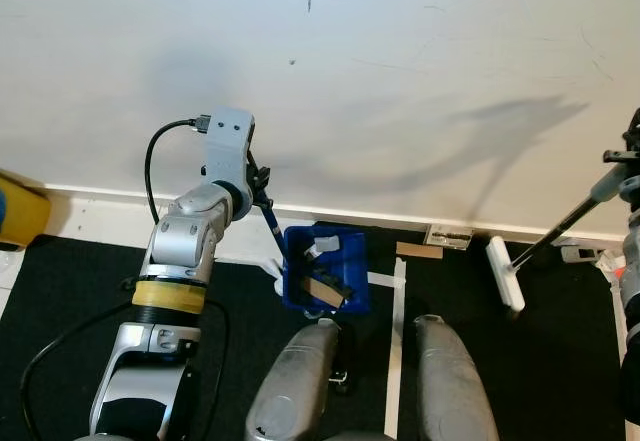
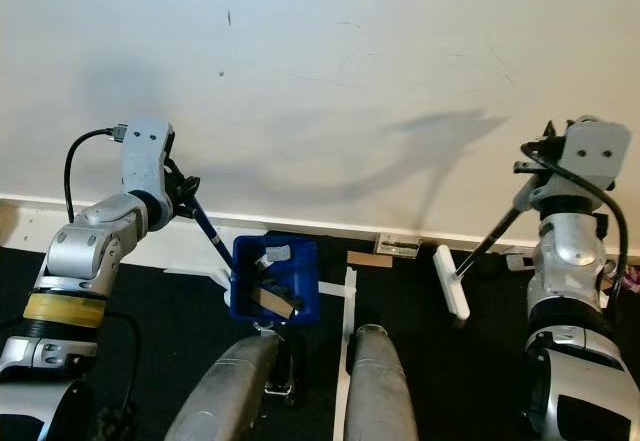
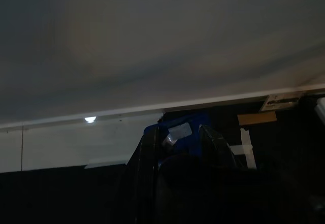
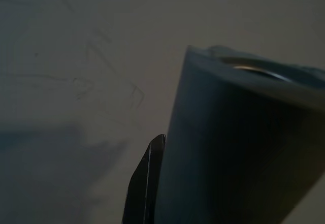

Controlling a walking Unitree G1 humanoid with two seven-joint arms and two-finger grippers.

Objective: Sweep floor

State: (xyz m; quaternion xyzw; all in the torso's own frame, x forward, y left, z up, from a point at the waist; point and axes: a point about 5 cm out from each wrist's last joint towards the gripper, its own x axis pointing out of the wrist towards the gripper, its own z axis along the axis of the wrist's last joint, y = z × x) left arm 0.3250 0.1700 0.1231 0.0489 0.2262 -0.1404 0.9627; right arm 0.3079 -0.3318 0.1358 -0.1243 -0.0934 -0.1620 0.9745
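The step in hand is judged to be sweeping debris into the dustpan, w/ one tool per arm. The broom (image 2: 453,283) is carried by the right gripper (image 2: 540,166); its dark handle runs down-left to a white head on the black floor (image 1: 80,341), just off the white skirting board (image 2: 300,223). The jaws are pressed on the handle, which sits close against the lens in the right wrist view. The blue dustpan (image 1: 322,269) is held by the left gripper (image 1: 258,183) via its thin dark handle; jaws pinched on it, though the contact itself is small & shaded.

To be done well: the pan's front lip should be kept flat on the floor, mouth turned toward the broom, & held steady while strokes are made. The broom head should be drawn low across the floor toward the pan, short strokes, w/o lifting bristles. A brown cardboard scrap (image 1: 418,250) lies near the skirting between pan & broom head, approx. midway, & is prob. the next thing to be gathered.

The pan looks rigid, boxy, deep blue; it already holds bits: a pale scrap, a tan piece, something dark. A white tape line (image 1: 397,341) runs along the floor between the robot's legs (image 1: 450,381), beside the pan.
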